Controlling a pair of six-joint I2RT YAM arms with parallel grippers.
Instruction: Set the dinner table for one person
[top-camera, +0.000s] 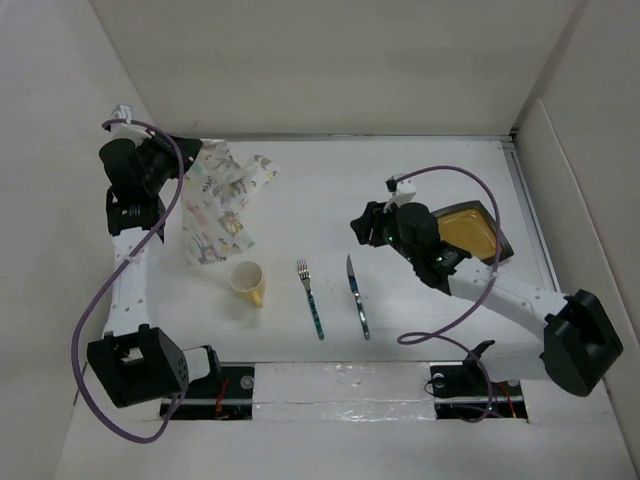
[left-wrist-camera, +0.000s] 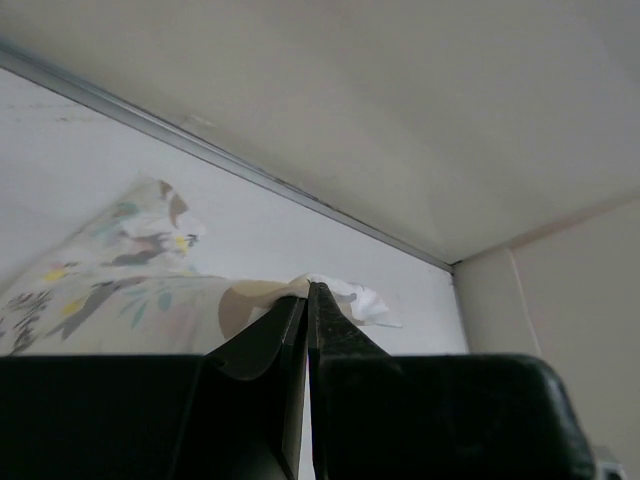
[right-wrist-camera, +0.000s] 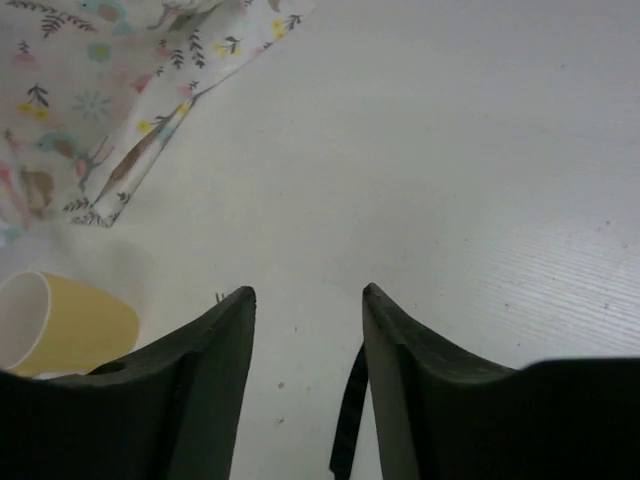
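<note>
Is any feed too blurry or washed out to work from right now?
Top external: sharp, evenly lit, soft shadows only. Left wrist: patterned pastel cloth looks pale and soft; left gripper, shut on it, is a dark silhouette. Right wrist: matte-white table is bright without glare; yellow cup slightly blurred.

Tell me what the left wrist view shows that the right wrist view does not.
Only the left wrist: the left gripper shut on an edge of the cloth, and the back wall. Only the right wrist: the open right gripper and a yellow cup standing upright. Both: the patterned cloth and the white table.
</note>
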